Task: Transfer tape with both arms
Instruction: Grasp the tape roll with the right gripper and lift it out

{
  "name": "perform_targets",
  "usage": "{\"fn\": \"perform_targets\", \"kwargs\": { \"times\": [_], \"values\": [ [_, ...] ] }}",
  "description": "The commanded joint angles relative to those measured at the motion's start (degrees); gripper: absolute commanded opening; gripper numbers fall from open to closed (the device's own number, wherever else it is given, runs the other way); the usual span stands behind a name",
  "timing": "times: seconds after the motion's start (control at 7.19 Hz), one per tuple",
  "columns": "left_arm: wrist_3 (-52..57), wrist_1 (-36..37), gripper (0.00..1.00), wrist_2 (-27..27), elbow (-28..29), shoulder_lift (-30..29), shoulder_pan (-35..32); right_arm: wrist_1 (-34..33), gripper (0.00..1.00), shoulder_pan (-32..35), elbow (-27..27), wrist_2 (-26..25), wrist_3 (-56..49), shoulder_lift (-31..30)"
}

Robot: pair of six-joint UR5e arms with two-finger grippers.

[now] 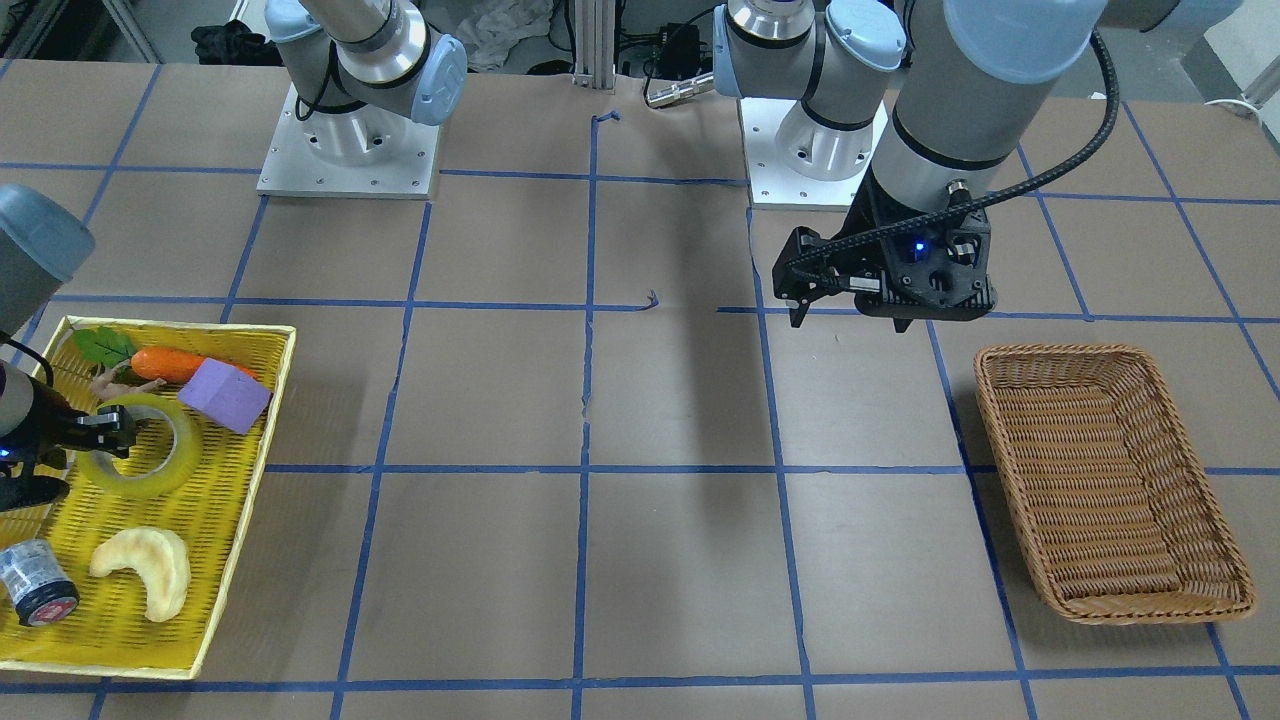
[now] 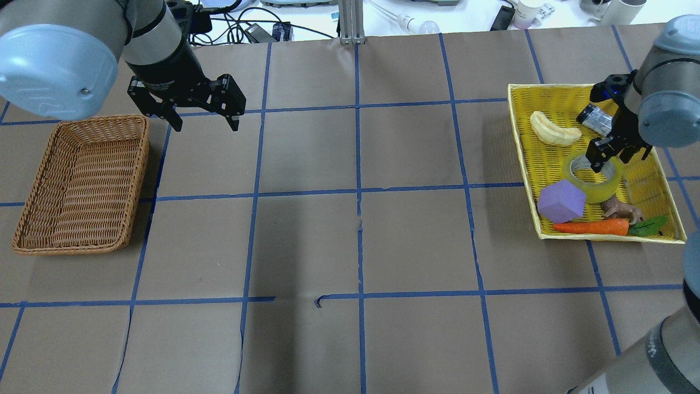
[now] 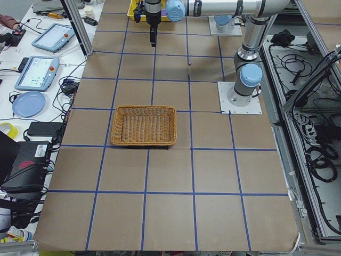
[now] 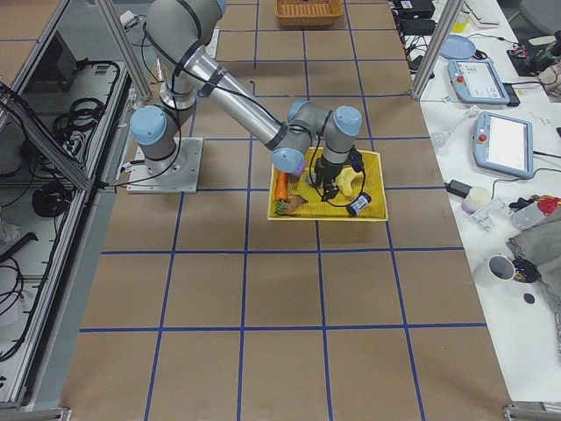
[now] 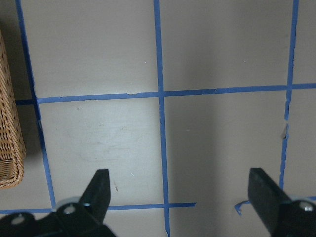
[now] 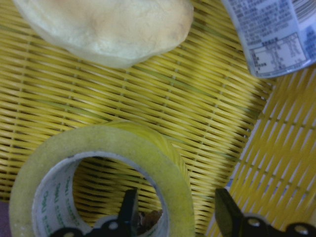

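The tape (image 1: 165, 480) is a yellowish-green roll lying flat in the yellow tray (image 1: 240, 500); it also shows in the overhead view (image 2: 601, 191) and the right wrist view (image 6: 98, 143). My right gripper (image 1: 100, 435) is low over it and open. In the right wrist view one finger (image 6: 129, 210) is inside the core and the other (image 6: 224, 215) is outside the wall, neither pressing it. My left gripper (image 2: 205, 123) is open and empty above bare table beside the wicker basket (image 2: 82, 180); its fingers (image 5: 101, 190) show in the left wrist view.
In the tray with the tape lie a purple block (image 1: 225, 395), a carrot (image 1: 165, 365), a pale pastry (image 1: 145, 570) and a grey can (image 1: 35, 585). The wicker basket (image 1: 1110, 480) holds nothing. Blue tape lines grid the brown table.
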Motion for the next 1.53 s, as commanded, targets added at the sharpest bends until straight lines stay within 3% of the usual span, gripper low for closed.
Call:
{"fn": "perform_targets", "kwargs": {
  "times": [0.0, 0.42, 0.56, 0.7, 1.11, 1.39],
  "values": [
    [0.0, 0.0, 1.0, 0.0, 0.0, -0.1, 0.1, 0.0, 0.0, 0.0, -0.1, -0.7, -0.1, 0.0],
    [0.0, 0.1, 1.0, 0.1, -0.3, 0.0, 0.1, 0.9, 0.0, 0.9, -3.7, 0.9, 0.7, -2.3],
    [0.0, 0.1, 1.0, 0.1, -0.3, 0.0, 0.1, 1.3, 0.0, 1.8, -6.5, 6.2, 1.0, -3.6],
    [0.0, 0.2, 1.0, 0.1, -0.3, 0.0, 0.1, 3.4, 0.0, 4.7, -8.8, 8.1, 2.9, -4.8],
    [0.0, 0.2, 1.0, 0.1, -0.3, 0.0, 0.1, 2.7, 0.0, 20.6, -10.7, 10.4, 27.0, -3.5],
    [0.0, 0.2, 1.0, 0.1, -0.3, 0.0, 0.1, 1.3, 0.0, 28.9, -14.4, 11.8, 38.9, 2.0]
  ]
}}
